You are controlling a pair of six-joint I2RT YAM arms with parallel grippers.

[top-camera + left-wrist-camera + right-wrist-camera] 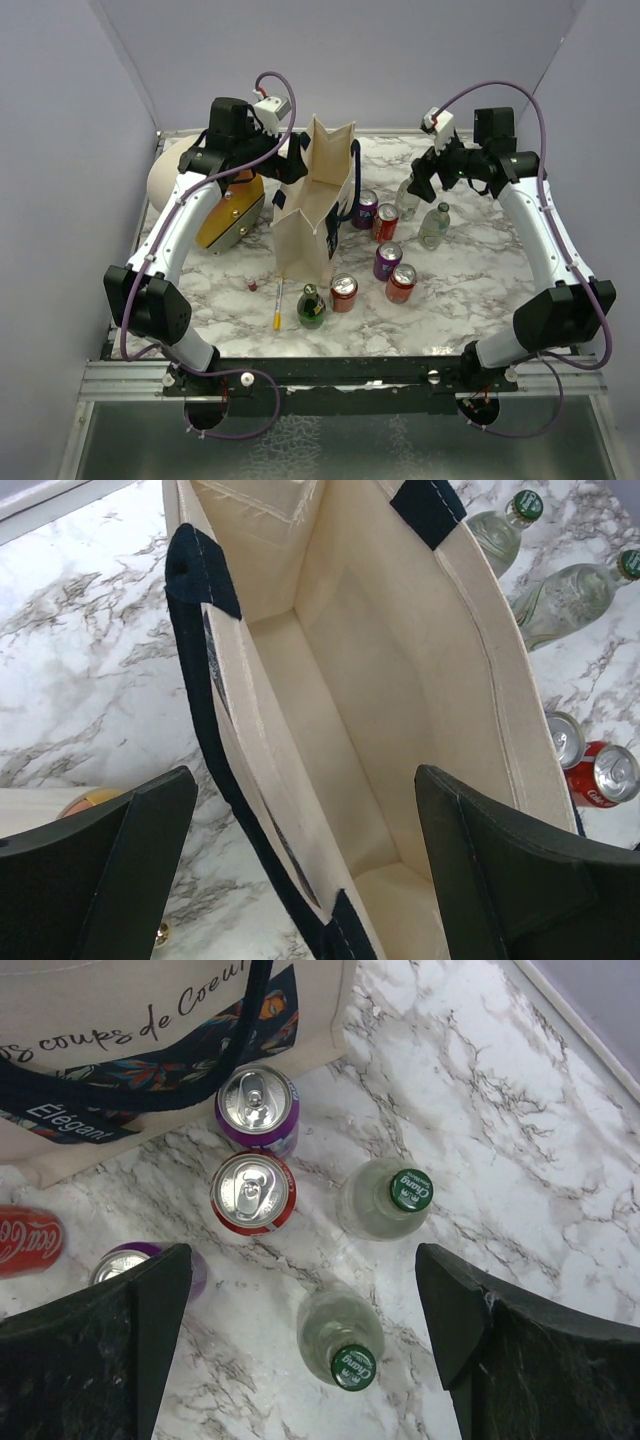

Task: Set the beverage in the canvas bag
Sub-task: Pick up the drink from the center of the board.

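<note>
The cream canvas bag [312, 215] with navy straps stands upright in the middle of the table, its mouth open. In the left wrist view its inside [400, 680] holds nothing. My left gripper [296, 165] is open over the bag's top edge; its jaws straddle one wall and strap [205, 680] without gripping. My right gripper [421, 186] is open and empty, hovering above two clear bottles with green caps [385, 1200] [340, 1335]. A purple can [257, 1108] and a red can [252, 1192] stand next to the bag's printed side [150, 1050].
More cans stand in front of the bag: purple [387, 260], red [401, 283], red [343, 292]. A green bottle [311, 307] and a yellow pen [277, 305] are near the front. A cream-and-orange drum-shaped thing [215, 205] lies left of the bag.
</note>
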